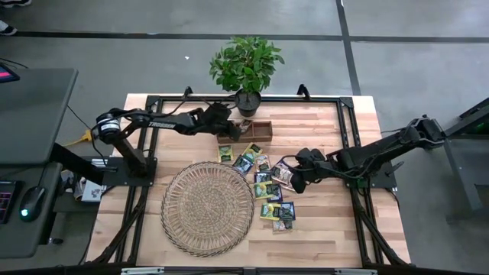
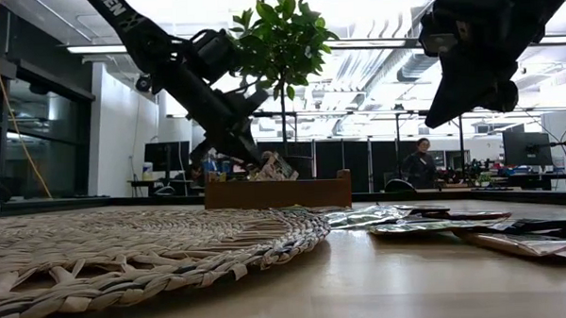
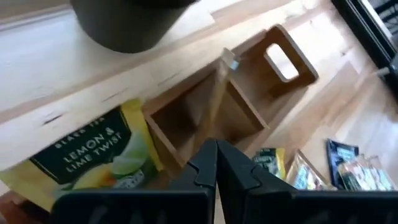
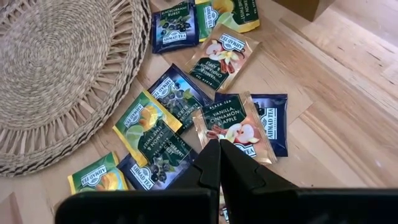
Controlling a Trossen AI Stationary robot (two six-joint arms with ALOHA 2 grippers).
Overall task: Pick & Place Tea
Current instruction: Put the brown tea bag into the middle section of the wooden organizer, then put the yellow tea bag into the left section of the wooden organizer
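Even overhead light on worktop, soft shadows. Low view backlit by bright ceiling: arms silhouetted, near wicker mat blurred. Left wrist view soft w/ motion blur.

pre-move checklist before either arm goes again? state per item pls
1. Left gripper over the wooden tray: ok, it sits at the tray's left end.
2. Left fingers shut: ok; a tan sachet seen at their tips.
3. Lemon sachet down in a compartment: cannot tell; it shows at the tray's end, seating unclear.
4. Right gripper above the loose sachets: ok, fingers shut, holding nothing.
5. Vanilla cinnamon apple sachet under the right gripper: not ok as a clean pick, it overlaps a navy sachet.
6. Wicker mat free of sachets: ok.
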